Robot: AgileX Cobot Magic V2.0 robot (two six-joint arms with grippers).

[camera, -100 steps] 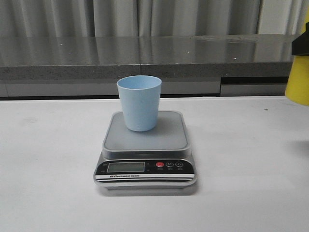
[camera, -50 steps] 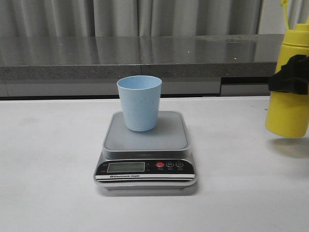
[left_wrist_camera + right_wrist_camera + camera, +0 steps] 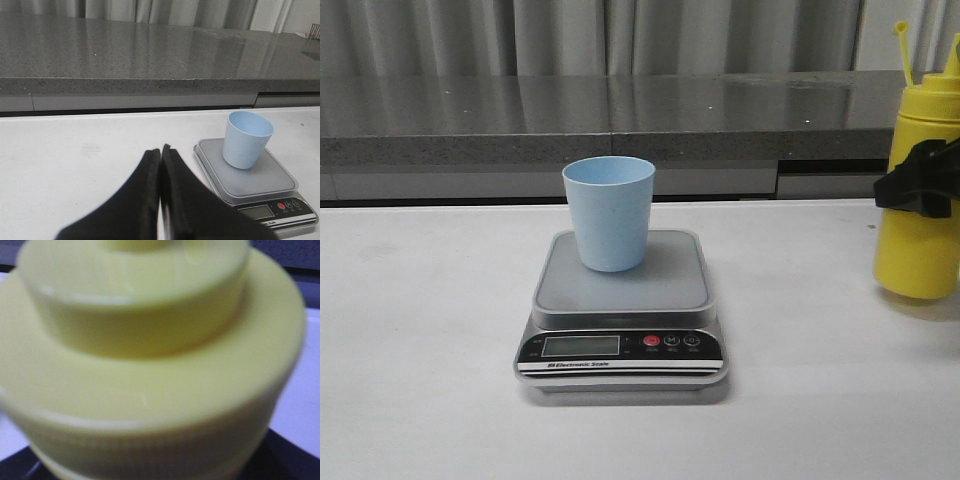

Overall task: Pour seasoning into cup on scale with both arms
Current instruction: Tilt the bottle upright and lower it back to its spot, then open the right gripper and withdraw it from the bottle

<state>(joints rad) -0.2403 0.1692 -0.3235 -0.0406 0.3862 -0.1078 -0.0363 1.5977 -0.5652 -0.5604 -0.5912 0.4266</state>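
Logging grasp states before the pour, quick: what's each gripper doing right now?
Left gripper: shut, holding nothing.
Right gripper: opening around the tall yellow plastic squeeze bottle, at the table's right edge.

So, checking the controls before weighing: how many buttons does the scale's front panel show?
3, in a row right of the display on the scale: a red button, then two dark buttons.

Even soft light, faint shadows, seasoning bottle apparently out of focus
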